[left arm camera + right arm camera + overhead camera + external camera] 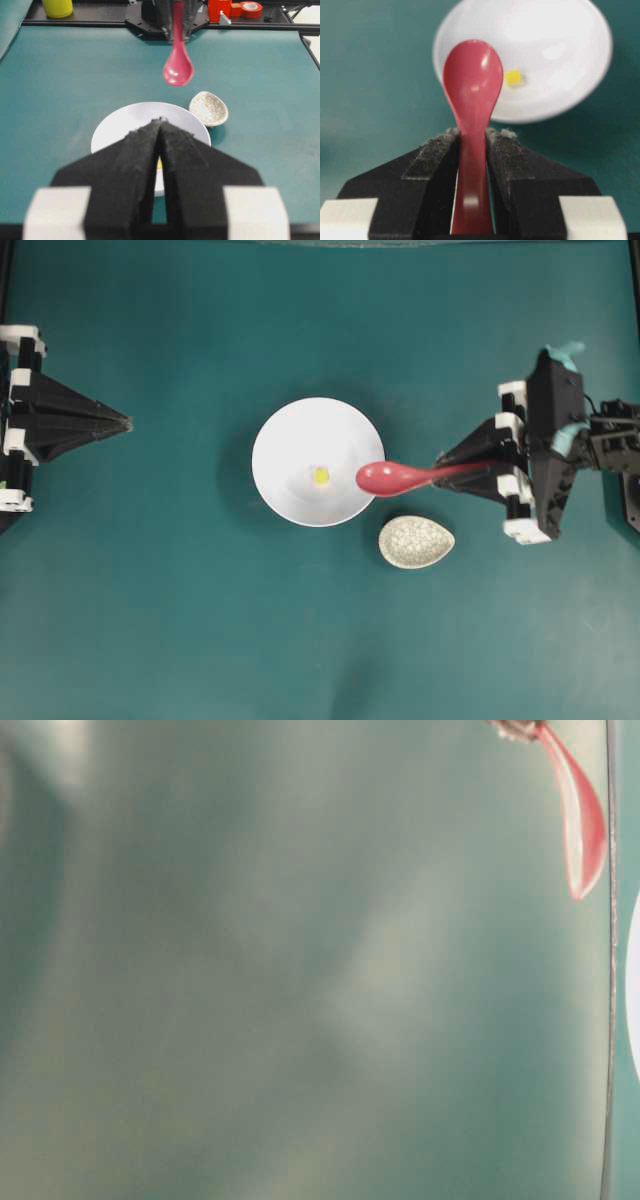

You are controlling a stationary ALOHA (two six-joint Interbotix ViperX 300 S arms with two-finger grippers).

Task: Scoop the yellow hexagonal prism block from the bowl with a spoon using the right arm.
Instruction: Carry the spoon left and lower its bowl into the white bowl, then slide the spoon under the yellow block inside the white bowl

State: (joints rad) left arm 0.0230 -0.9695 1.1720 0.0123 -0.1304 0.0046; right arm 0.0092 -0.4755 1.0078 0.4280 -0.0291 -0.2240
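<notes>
The right gripper (446, 462) clamps the spoon (400, 477) by its handle, scoop over the bowl's (290, 435) rim, the block (320, 476) just beyond.

Pink-red spoon (392, 477), white bowl (290, 435)

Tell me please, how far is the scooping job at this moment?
Done: the right gripper is shut on the handle of the spoon and holds it raised, its scoop over the edge of the bowl. In hand: bringing the scoop toward the yellow block. Left: the block lies on the bowl's bottom, not yet scooped. The left gripper is shut and empty.
</notes>
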